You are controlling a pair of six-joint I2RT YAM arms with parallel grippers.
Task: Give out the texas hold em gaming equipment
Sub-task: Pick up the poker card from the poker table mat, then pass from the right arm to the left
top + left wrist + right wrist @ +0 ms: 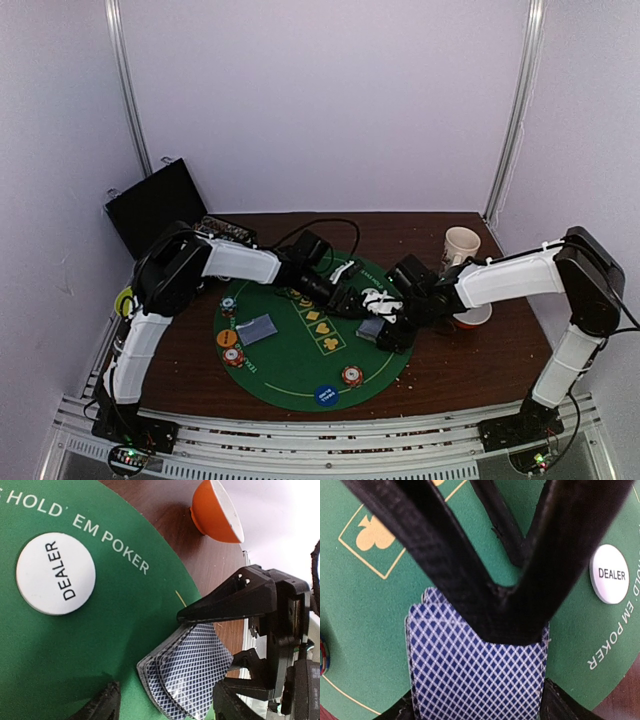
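A round green felt mat, printed with white lettering and yellow suit boxes, is laid on a dark wood-grain table. Over the mat's right half is a small stack of playing cards. Their backs are covered in a fine blue-and-white diamond lattice, and the stack is bowed and slightly fanned.

The stack is straddled by the right gripper, whose matte black fingers are set partway apart beside two opposite edges. The left gripper is spread wide around the same stack without a grip, and bare felt is seen between one of its fingers and the cards.

A flat white DEALER disc lies on the felt nearby. Towards the mat's left lie a second card stack, an orange disc and a ridged, multicoloured chip stack. A blue disc and another chip stack lie at the near edge.

In the right wrist view, the bowed stack's upper part is covered by a V-shaped black truss finger, and its lower corners are cut off. The glossy orange bowl, white inside, is largely hidden behind the right arm from above. A beige mug stands behind it. The lettering on the orange disc cannot be read.
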